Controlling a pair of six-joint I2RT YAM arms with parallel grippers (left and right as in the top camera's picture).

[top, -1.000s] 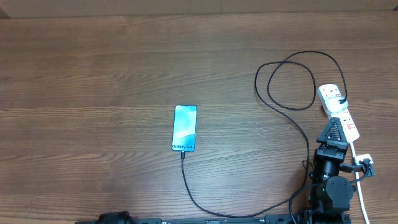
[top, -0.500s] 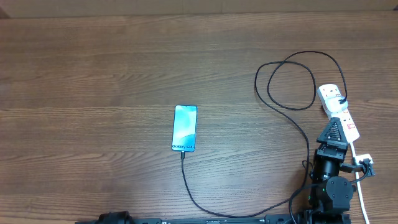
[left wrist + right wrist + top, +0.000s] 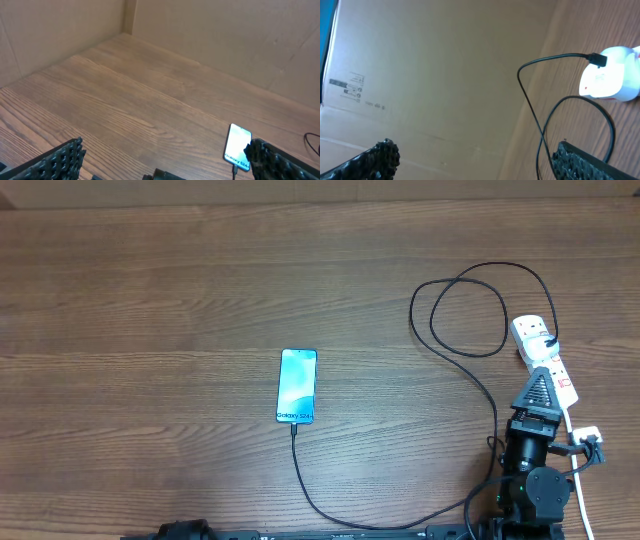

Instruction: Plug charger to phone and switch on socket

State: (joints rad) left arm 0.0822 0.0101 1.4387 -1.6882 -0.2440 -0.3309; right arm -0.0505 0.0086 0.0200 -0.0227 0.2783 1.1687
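The phone (image 3: 297, 386), with a light blue screen, lies flat mid-table; it also shows in the left wrist view (image 3: 237, 146). The black charger cable (image 3: 300, 470) is plugged into the phone's near end. It runs along the front edge, loops (image 3: 468, 310), and ends in a plug in the white socket (image 3: 538, 340). The socket has a red switch (image 3: 565, 381). My right gripper (image 3: 538, 385) hovers over the socket's near part, tilted up and open (image 3: 475, 146), holding nothing. My left gripper (image 3: 165, 145) is open and empty, high at the front left, well short of the phone.
A thick white cord (image 3: 578, 480) runs from the socket toward the front edge, beside the right arm. Cardboard walls (image 3: 225, 40) stand along the far and left sides of the wooden table (image 3: 150, 330). The socket's far end and plug show in the right wrist view (image 3: 607, 75).
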